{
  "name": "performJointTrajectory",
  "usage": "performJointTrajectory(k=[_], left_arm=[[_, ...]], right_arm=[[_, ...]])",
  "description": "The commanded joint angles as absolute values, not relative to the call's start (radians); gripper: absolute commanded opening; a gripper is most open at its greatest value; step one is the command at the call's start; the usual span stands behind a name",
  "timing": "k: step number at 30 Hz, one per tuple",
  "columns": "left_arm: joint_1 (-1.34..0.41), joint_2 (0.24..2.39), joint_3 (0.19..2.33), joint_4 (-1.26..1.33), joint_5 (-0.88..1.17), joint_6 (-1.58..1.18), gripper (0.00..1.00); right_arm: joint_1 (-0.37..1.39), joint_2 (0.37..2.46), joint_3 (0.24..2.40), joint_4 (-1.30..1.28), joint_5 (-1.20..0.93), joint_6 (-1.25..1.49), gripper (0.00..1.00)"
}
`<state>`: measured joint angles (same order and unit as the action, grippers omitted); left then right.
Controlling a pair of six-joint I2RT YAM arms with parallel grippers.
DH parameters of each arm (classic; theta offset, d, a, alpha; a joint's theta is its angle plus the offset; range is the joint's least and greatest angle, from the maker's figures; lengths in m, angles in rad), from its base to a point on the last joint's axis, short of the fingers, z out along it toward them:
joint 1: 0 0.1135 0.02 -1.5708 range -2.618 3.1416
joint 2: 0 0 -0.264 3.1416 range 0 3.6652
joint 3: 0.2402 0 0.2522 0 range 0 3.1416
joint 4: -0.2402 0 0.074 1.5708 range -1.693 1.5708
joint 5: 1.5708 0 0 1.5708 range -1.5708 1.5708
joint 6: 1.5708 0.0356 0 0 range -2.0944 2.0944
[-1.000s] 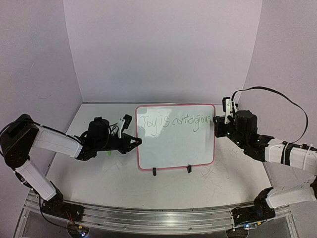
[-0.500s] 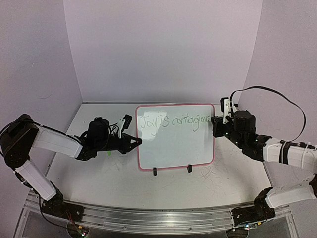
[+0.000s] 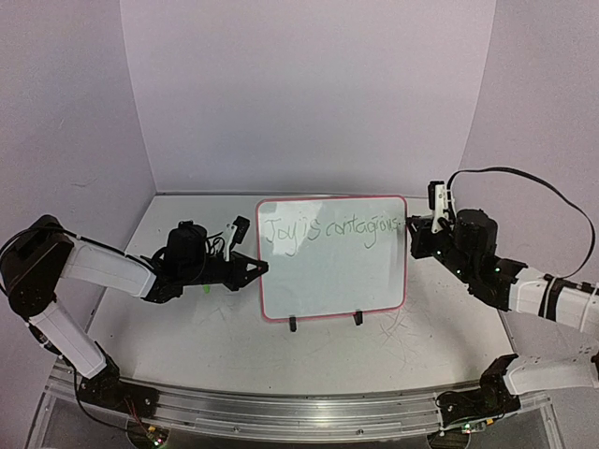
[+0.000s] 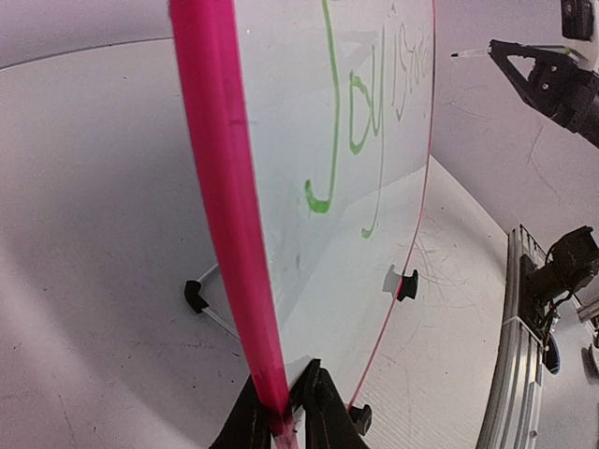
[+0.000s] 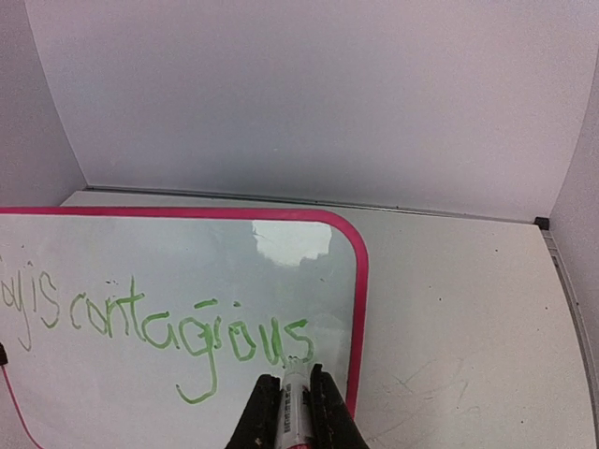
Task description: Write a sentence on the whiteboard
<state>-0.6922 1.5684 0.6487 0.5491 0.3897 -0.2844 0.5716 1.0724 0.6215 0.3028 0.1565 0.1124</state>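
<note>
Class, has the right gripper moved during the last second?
Yes: in the top view the right gripper shifted slightly right relative to the whiteboard.

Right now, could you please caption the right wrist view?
Right jaws pinch a marker, tip at the green sentence's end on the whiteboard.

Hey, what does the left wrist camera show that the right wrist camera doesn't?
Left wrist only: the left gripper shut on the whiteboard's pink rim, the stand's feet, the word Joy. Right wrist only: the word contagious and its top right corner. Both: the whiteboard, the green sentence, and the right gripper holding the marker.
</note>
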Motion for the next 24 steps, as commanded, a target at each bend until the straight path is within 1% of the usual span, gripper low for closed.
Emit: performJointTrajectory(k=[1, 24], left_arm=[[-0.684, 1.609, 0.668, 0.453, 0.258, -0.210, 0.00], [-0.684, 1.599, 0.664, 0.449, 0.256, -0.207, 0.00]], right_arm=[[0.567, 1.065, 0.613, 0.295, 0.172, 0.108, 0.00], [0.541, 1.172, 0.649, 0.355, 0.196, 0.111, 0.00]])
